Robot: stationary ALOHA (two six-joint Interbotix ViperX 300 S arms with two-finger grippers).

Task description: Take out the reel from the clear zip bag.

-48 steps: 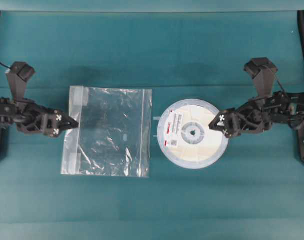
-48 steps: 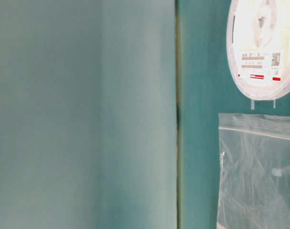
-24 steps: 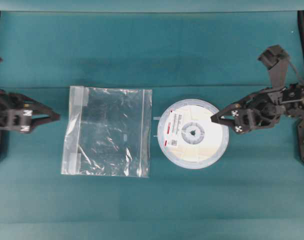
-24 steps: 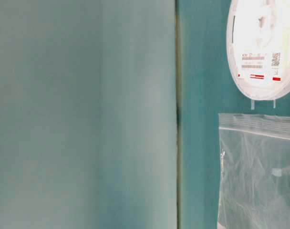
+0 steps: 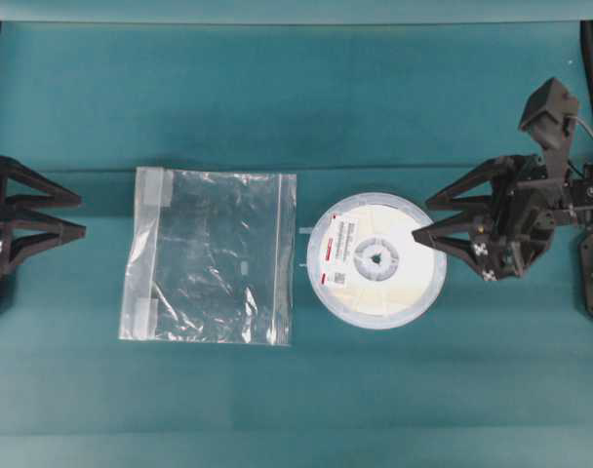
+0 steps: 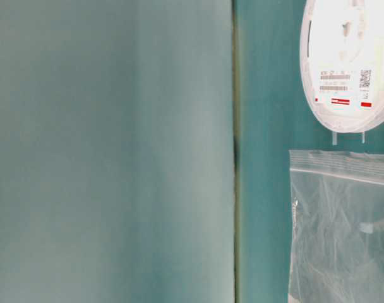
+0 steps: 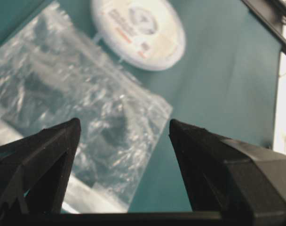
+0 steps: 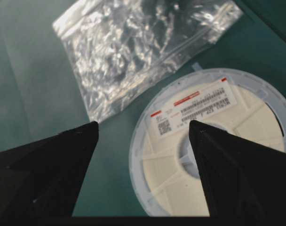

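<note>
Since the reel (image 5: 376, 261) lies flat on the mat just beside the bag (image 5: 214, 256), clear of it, extraction looks complete. Right gripper (image 5: 429, 217) hangs wide open, empty, at its rim; left gripper (image 5: 77, 214) likewise, well short of the bag. Reel: probably rigid, light; pinch at rim.

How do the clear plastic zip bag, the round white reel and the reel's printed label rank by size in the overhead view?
Largest to smallest, as they look in the overhead view:
1. The squarish clear plastic zip bag
2. The flat round white plastic reel, somewhat smaller than the bag
3. The white printed label on the reel, smallest
</note>
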